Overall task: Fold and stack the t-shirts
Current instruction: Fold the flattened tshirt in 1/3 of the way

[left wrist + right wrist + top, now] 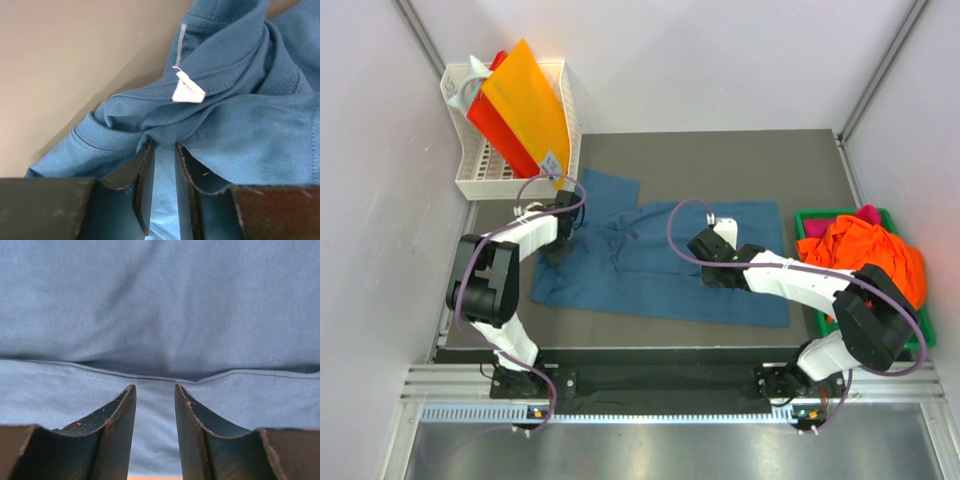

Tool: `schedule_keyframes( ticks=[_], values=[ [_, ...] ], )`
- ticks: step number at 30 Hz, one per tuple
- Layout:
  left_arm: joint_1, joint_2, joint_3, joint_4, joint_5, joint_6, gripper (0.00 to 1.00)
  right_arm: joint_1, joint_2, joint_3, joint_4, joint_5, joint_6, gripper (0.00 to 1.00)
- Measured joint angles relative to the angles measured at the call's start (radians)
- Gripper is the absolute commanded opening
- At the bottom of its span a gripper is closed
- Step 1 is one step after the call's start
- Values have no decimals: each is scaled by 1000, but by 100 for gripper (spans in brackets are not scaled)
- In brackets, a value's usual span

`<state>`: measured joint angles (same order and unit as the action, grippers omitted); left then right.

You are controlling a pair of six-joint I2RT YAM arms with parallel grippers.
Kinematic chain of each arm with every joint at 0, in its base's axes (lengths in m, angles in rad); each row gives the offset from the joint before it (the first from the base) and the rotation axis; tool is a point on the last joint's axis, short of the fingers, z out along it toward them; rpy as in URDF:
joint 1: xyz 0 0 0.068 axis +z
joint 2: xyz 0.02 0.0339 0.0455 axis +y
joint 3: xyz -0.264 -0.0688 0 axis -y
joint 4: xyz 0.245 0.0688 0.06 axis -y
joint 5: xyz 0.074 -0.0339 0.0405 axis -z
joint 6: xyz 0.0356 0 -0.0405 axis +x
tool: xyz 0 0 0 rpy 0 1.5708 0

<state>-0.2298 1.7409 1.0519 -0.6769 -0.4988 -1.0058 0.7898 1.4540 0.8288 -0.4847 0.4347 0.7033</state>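
Teal-blue t-shirt (650, 280) is spread across the dark mat (740, 160) in the middle. Bunched cloth beside its collar is at the left gripper's slightly parted fingers. The right gripper (155, 387) is held narrowly parted at a folded edge; whether cloth is gripped cannot be told. An orange t-shirt (865, 250) is heaped in the green tray (810, 215).

One shirt (660, 270) spread across the middle of the worktop (740, 165), basket (470, 185) behind it at the far left, tray (820, 213) to its right holding heaped shirts (865, 250)

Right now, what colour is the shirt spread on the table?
Teal-blue t-shirt, clearest in the top external view.
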Motion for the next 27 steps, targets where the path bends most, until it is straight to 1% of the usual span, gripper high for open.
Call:
schedule_keyframes(
  ticks=[9,11,13,16,19,21,25,27],
  values=[
    [44,-38,-35,42,65,0,30,0,0,1,-7,10,0,38],
    [47,-44,-34,45,79,28,33,0,0,5,-9,11,-2,38],
    [39,-51,-34,48,84,66,38,-1,0,13,-13,13,-5,39],
    [-24,-77,-13,45,84,129,38,-12,0,55,-21,17,-22,40],
    [-99,-113,56,56,104,194,39,-38,0,114,-21,16,-49,40],
    [-129,-119,135,79,125,232,38,-72,2,164,-20,15,-70,40],
    [-130,-73,308,102,145,288,36,-159,21,262,-13,15,-118,40],
    [-128,-32,367,101,146,306,34,-187,38,298,-13,16,-138,39]
  ],
)
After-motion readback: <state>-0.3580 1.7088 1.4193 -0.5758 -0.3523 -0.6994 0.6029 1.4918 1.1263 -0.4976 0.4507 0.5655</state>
